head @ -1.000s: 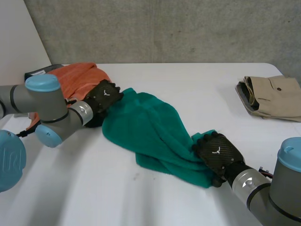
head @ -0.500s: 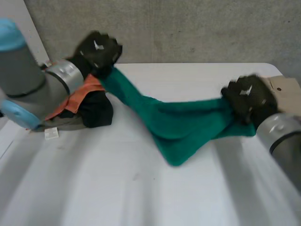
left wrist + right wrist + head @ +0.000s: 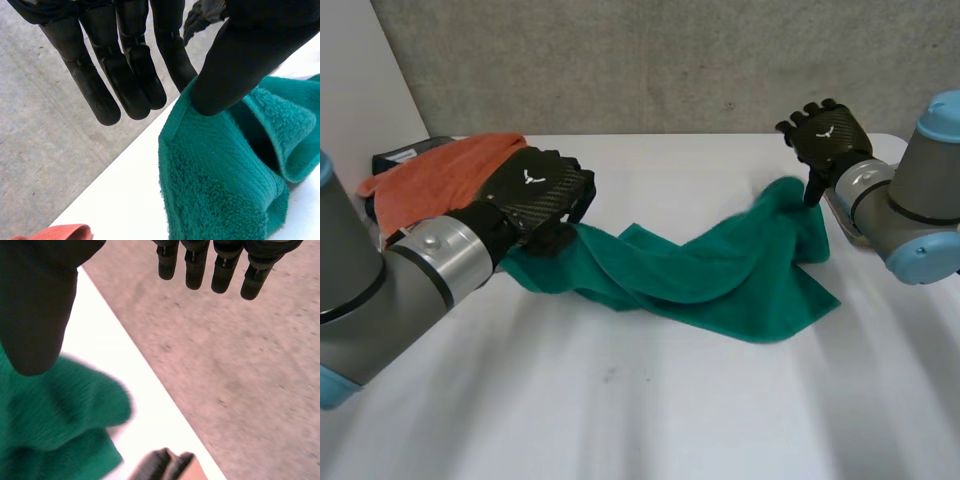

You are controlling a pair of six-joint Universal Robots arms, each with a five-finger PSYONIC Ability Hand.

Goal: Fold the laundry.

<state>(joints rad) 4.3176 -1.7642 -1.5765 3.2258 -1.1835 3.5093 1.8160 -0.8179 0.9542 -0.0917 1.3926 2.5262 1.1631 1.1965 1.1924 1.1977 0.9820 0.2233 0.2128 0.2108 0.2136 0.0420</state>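
A green towel [image 3: 720,275] lies rumpled across the middle of the white table [image 3: 620,400]. My left hand [image 3: 535,190] is at the towel's left end, shut on it. There the thumb [image 3: 235,65] presses the towel's edge [image 3: 215,180] toward the curled fingers [image 3: 125,75]. My right hand [image 3: 825,135] hovers just above the towel's right end, open, with straight fingers [image 3: 220,270] that hold nothing. Its thumb [image 3: 35,300] hangs right over the green towel [image 3: 45,425].
An orange cloth [image 3: 430,180] lies heaped at the table's back left on something dark [image 3: 395,155], just behind my left hand. A folded beige garment [image 3: 165,465] sits by the far right edge, close to my right hand. A grey wall stands behind the table.
Both hands rose from holding the towel stretched on the table. The towel's left end is now off the table. My right hand has let go of its end and opened.
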